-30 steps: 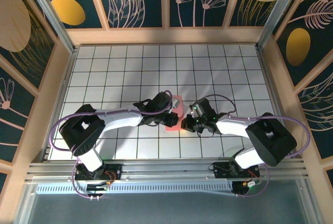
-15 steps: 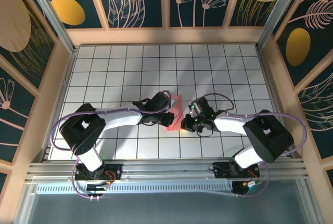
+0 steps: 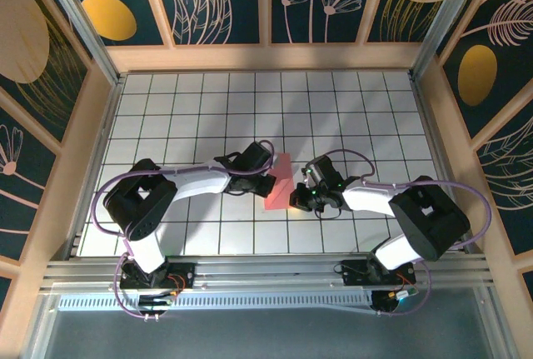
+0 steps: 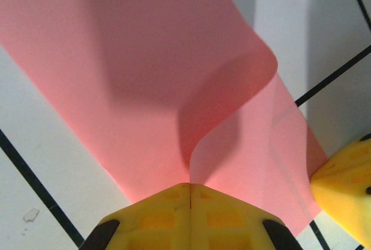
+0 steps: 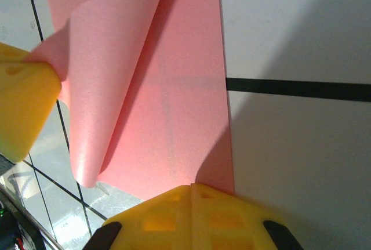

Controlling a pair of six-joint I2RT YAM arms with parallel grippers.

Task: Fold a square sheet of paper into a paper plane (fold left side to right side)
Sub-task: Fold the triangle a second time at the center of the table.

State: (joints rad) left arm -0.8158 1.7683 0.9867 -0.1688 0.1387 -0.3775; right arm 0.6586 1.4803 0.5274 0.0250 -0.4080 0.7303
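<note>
Two grippers met at the square sheet of paper [image 3: 281, 182], which lay as a narrow, partly folded salmon-pink strip on the tiled table [image 3: 191, 109]. On the sheet's left side, the left gripper [image 4: 190, 189] had its jaws fully closed on a lifted flap. The flap curled up from the flat layer, apparently so the left side could be carried across to the right. At the sheet's right edge, the right gripper [image 5: 192, 191] also had its jaws shut, with the tips down on the border of the flat layer. It probably served as an anchor so the sheet would not slide, though whether it pinched or merely pressed the paper could not be told. The flap's fold was not yet pressed flat.
</note>
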